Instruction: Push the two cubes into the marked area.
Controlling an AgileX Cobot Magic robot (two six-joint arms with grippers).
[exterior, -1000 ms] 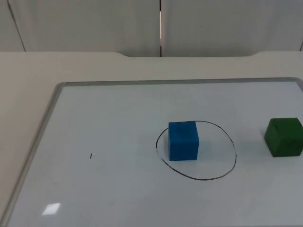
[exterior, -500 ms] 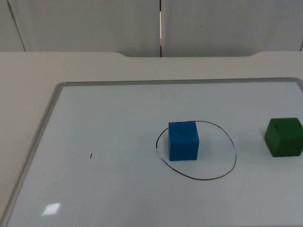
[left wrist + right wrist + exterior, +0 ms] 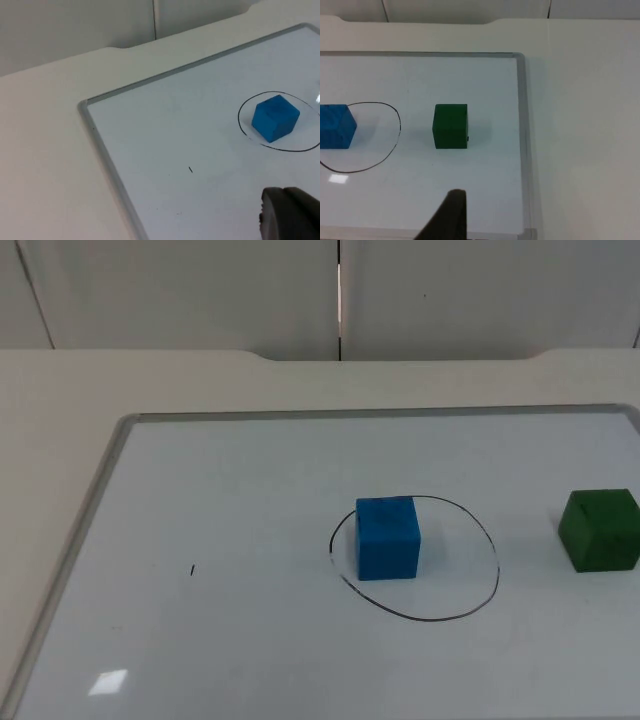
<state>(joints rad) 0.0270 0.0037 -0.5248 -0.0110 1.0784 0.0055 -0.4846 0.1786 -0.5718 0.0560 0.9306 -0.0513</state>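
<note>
Neither cube has shifted over the last second: the blue cube (image 3: pixel 387 538) sits inside the ring (image 3: pixel 494 570), at its left side, as before. The green cube (image 3: pixel 599 529) rests on the whiteboard (image 3: pixel 200 490), well right of the ring, outside it. Left gripper (image 3: pixel 290 215) is in motion off the board's left. Right gripper (image 3: pixel 451 215) hovers near the green cube; its opening cannot be told, the left one is shut. Judgement: half done; green cube needs a leftward push.

Open whiteboard (image 3: pixel 230 630) lies left of the blue cube (image 3: pixel 387 538); you can pass there freely. Right of it, bare board separates it from the green cube (image 3: pixel 599 530), your one obstacle, standing outside the drawn ring (image 3: pixel 470 605).
</note>
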